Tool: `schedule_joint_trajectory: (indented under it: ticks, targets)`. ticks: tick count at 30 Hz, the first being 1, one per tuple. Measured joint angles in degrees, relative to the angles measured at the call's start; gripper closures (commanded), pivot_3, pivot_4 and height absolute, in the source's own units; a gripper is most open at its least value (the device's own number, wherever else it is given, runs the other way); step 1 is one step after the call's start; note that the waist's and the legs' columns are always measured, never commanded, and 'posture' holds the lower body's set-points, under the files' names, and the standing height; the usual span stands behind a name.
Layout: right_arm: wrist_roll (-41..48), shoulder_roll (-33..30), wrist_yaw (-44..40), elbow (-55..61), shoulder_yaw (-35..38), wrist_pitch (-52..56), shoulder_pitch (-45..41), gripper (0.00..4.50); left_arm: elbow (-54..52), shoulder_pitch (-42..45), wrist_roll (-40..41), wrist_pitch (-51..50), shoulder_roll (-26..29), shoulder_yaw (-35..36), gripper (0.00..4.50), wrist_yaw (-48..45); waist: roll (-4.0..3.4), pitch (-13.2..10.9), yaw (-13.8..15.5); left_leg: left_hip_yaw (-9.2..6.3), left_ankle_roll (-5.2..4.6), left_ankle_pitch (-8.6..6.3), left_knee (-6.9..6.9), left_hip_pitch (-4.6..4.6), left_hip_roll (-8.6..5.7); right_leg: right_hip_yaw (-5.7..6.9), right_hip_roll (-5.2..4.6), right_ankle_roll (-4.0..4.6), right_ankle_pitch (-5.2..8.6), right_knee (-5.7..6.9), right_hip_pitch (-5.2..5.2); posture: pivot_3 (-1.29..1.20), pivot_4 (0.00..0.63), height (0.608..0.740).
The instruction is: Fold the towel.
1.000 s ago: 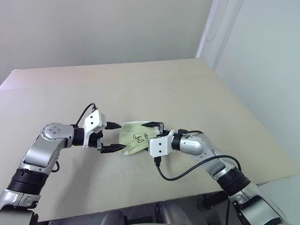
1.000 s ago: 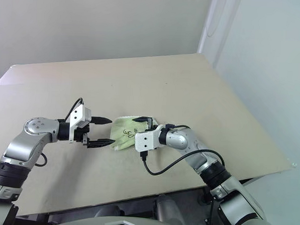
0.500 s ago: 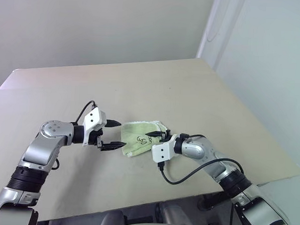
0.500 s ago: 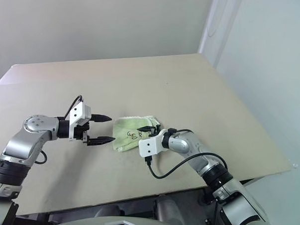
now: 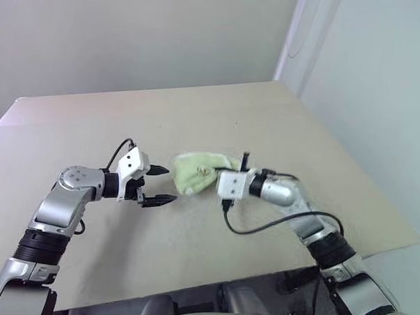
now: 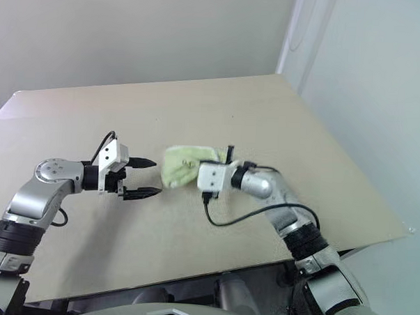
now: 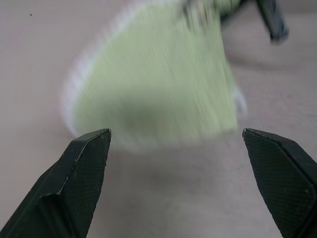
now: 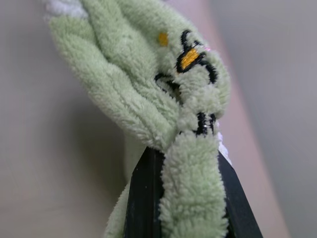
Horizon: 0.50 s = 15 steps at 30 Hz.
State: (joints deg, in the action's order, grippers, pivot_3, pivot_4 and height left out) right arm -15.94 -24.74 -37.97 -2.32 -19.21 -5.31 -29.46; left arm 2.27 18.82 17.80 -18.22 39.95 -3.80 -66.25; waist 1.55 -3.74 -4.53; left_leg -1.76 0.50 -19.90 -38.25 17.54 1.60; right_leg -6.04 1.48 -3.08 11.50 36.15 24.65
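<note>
The towel (image 5: pixel 194 169), pale lime-green terry cloth, hangs bunched a little above the table (image 5: pixel 281 126), near its middle. My right gripper (image 5: pixel 208 174) is shut on one fold of it. In the right wrist view the cloth (image 8: pixel 143 94) is pinched between the two black fingers (image 8: pixel 143 198), with a dark and orange stitched mark (image 8: pixel 190 57) just above the grip. My left gripper (image 5: pixel 165 185) stands open just left of the towel, apart from it. In the left wrist view the towel (image 7: pixel 153 84) is beyond the spread fingertips (image 7: pixel 94 148).
The beige table's right edge (image 5: pixel 375 199) and front edge (image 5: pixel 190 289) are close to my arms. A black cable (image 5: pixel 262 229) loops down from the right wrist. A grey wall (image 5: pixel 131 35) stands behind the table.
My right gripper went from open over the towel to shut on it, and has lifted the cloth up off the table. The left gripper stayed open in the same place.
</note>
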Motion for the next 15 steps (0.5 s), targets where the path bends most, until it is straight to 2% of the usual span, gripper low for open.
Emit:
schedule_joint_trajectory:
  ticks: [4, 7, 11, 15]
  targets:
    - [2.4, -3.6, -0.1, 2.0, 6.6, 3.9, -3.4, 4.48, 0.4, 0.0, -0.4, 0.1, -0.1, -0.1, 0.00, 0.0, 0.00, 0.0, 0.3, 0.00, 0.00, 0.00, 0.02, -0.03, 0.00, 0.01, 0.00, 0.00, 0.01, -0.05, 0.00, 0.00, 0.000, 0.712]
    - [1.4, -6.9, 1.0, 0.8, 7.7, 4.2, -3.3, 4.48, 0.6, 0.3, -0.7, 0.1, -0.4, -0.1, 0.00, 0.0, -0.02, 0.0, 0.4, 0.01, 0.00, 0.00, 0.03, -0.02, 0.00, 0.01, -0.01, 0.00, 0.01, -0.09, 0.03, 0.00, 0.000, 0.712]
    - [-0.8, -11.8, 3.1, -1.5, 9.6, 3.2, 1.3, 4.48, 1.5, 1.3, -1.2, 0.3, -0.7, -0.6, 0.00, -0.1, 0.00, 0.0, 0.5, 0.04, -0.01, -0.01, 0.05, 0.07, -0.02, 0.00, -0.04, -0.04, 0.03, -0.15, 0.02, 0.00, 0.000, 0.712]
    - [-0.9, -11.4, 5.2, -5.9, 9.3, 2.6, 9.7, 4.48, 2.1, 2.2, -1.6, 0.9, -1.3, -1.8, 0.00, -0.1, -0.01, 0.0, 0.2, 0.12, -0.01, -0.01, 0.12, 0.16, -0.02, -0.09, -0.01, -0.04, 0.05, -0.11, 0.02, 0.00, 0.000, 0.712]
